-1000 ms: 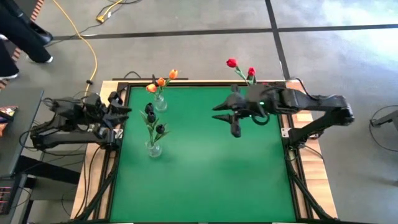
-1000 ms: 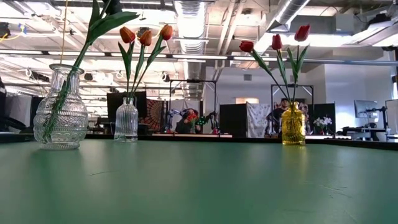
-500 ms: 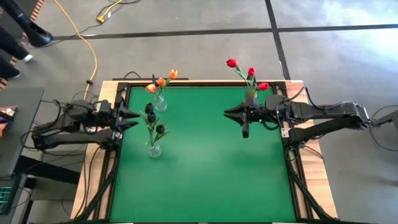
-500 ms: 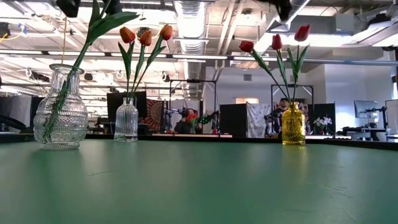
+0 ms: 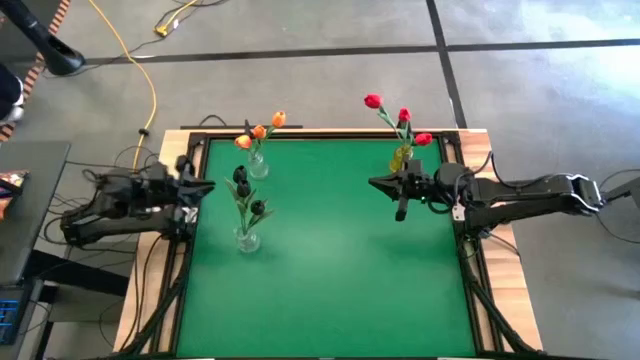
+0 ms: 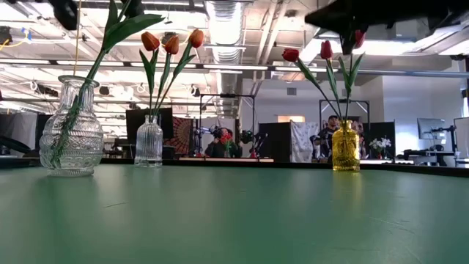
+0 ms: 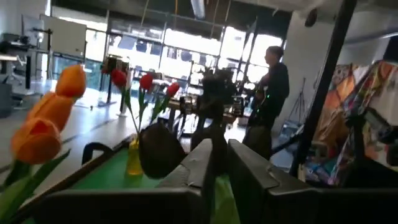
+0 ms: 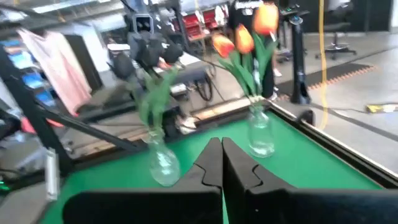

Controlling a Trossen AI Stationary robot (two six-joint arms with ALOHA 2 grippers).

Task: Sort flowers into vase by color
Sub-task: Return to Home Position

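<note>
From above, the light was even and fairly bright, with no hard shadows on the green table top (image 5: 330,260). At table height a long ceiling light (image 6: 222,18) burned out white at 2 o'clock. The table carried a pale sheen toward 6 o'clock, and the clear vase (image 6: 71,128) at 9 o'clock caught small glints. The left wrist view was backlit. Its windows (image 7: 180,46) at 12 o'clock glared, the person (image 7: 273,81) at 2 o'clock was almost a silhouette, and the orange tulips (image 7: 46,121) at 9 o'clock were out of focus. The right wrist view was smeared throughout, the dark tulips (image 8: 146,53) at 11 o'clock most of all.
</note>
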